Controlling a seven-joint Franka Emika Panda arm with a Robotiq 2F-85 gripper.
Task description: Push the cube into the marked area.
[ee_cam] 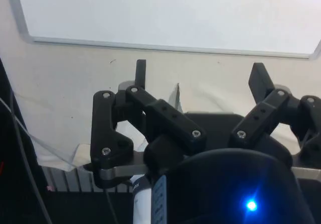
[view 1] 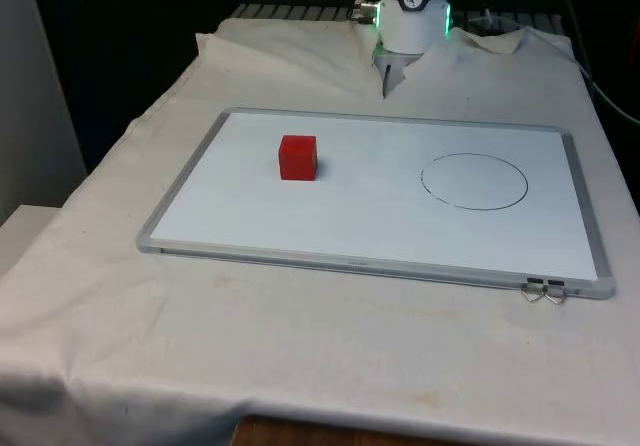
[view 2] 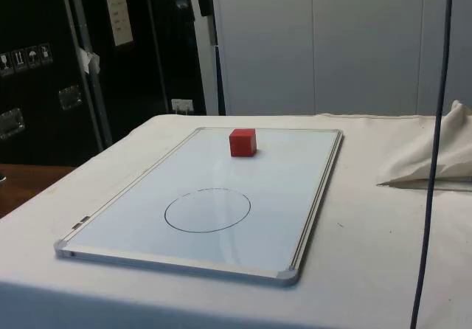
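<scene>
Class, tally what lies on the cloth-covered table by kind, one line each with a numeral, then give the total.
Red cube: 1
White rectangular whiteboard with a metal frame: 1
Black drawn circle on the whiteboard: 1
Total: 3

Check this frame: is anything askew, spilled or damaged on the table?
Nothing stands out. The red cube sits upright on the whiteboard, apart from the drawn circle. The open claw hangs over the white cloth beyond the board's edge.
</scene>
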